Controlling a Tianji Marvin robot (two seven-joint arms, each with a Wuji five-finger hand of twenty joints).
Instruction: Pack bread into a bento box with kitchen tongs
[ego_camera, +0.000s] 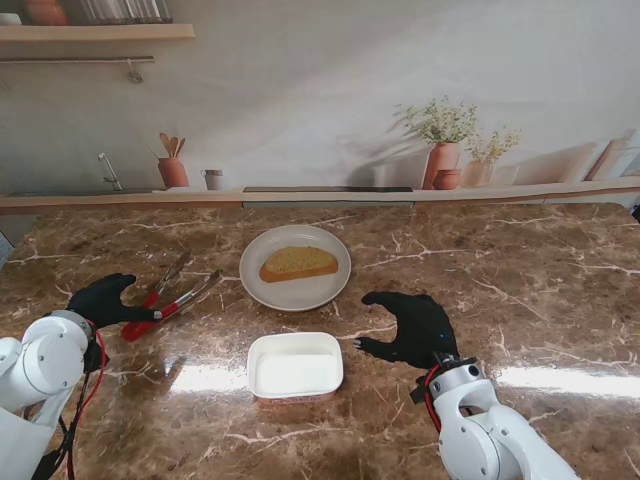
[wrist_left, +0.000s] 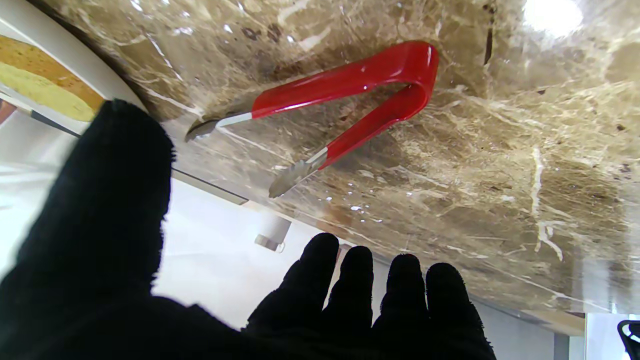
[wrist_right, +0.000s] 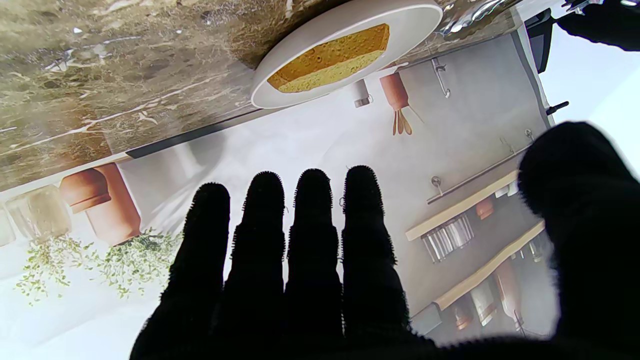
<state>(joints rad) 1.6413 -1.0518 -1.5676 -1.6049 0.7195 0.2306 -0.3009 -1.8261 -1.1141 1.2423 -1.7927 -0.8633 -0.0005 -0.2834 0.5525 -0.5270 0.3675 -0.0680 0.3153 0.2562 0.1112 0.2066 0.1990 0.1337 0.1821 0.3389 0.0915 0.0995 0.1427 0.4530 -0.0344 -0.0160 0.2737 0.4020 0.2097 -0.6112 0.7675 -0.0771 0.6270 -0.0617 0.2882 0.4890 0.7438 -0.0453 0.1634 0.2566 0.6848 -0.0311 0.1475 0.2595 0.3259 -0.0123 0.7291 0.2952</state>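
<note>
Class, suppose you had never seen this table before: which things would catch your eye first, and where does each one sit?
The red tongs stand out most, lying open on the brown marble table by the open left hand. Next comes the slice of bread on the white plate in the middle. The empty white bento box sits nearer to me, with the open right hand to its right.

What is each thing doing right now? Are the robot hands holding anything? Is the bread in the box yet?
Tongs: lying on the table, arms spread open, not held.
Bread: lying flat on the white plate, not yet packed.
Bento box: open and empty, no lid on it.
Left robot hand: open, empty, right beside the tongs' red handle.
Right robot hand: open, empty, fingers spread.
</note>
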